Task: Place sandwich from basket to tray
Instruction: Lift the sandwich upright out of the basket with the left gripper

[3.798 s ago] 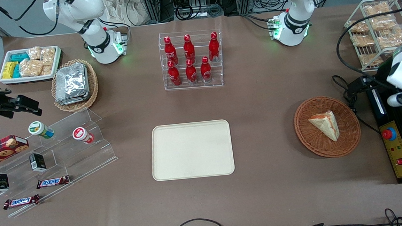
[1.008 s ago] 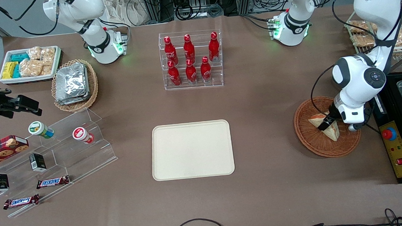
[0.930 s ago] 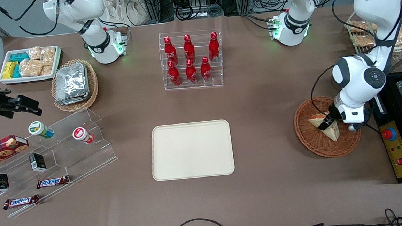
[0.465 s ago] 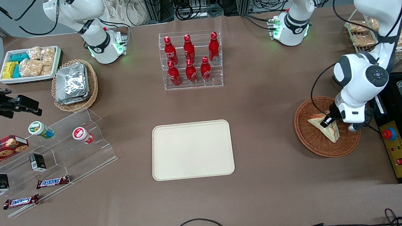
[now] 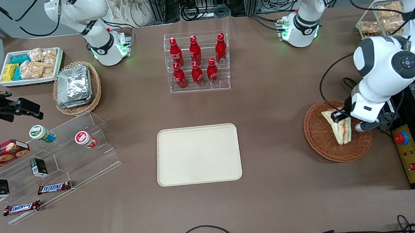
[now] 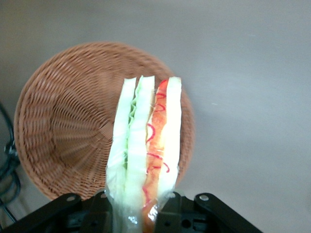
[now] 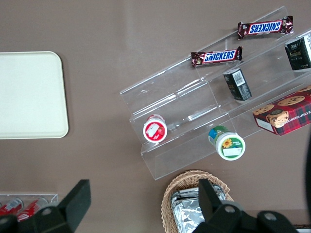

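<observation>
The gripper [image 5: 341,118] pinches one end of the sandwich [image 6: 144,150] and holds it just above the basket [image 5: 320,142], so the soft bread could slip out or squash on the way to the tray [image 5: 198,154].

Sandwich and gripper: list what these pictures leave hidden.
- Front view: the wrist covers the gripper where it meets the sandwich.
- Left wrist view: the picture's edge cuts off the sandwich's gripped end.
- Neither shows whether it clears the basket.
</observation>
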{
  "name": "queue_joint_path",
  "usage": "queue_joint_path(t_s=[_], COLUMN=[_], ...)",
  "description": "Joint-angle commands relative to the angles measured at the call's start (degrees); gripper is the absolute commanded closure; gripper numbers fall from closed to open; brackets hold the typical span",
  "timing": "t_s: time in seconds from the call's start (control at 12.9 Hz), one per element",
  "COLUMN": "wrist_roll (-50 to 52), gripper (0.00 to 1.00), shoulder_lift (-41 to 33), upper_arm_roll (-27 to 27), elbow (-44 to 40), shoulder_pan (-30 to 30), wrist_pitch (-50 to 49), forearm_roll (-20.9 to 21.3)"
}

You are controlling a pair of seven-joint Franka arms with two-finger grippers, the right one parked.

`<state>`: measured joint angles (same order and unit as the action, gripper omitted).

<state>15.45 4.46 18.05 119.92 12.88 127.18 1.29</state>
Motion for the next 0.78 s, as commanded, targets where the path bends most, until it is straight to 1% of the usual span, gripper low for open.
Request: queue_joint_path(t_s=[0.0, 0.23, 0.39, 0.62, 0.7], wrist_roll=[-5.2, -4.7, -4.2, 2.2, 4.9], gripper=[0.79, 0.79, 0.79, 0.79, 0.79], shoulder_lift=[0.1, 1.6, 3.4, 5.8, 7.3], upper_arm_roll=[3.9, 8.9, 10.7, 11.0, 11.0], elbow=[-3.2, -6.1, -9.1, -14.5, -17.2], shoulder_pan=[0.0, 0.0, -0.3, -4.6, -6.4], wrist_pitch=[-2.5, -2.7, -3.8, -7.4, -9.0], forearm_roll=[0.6, 3.9, 3.9, 4.0, 4.9])
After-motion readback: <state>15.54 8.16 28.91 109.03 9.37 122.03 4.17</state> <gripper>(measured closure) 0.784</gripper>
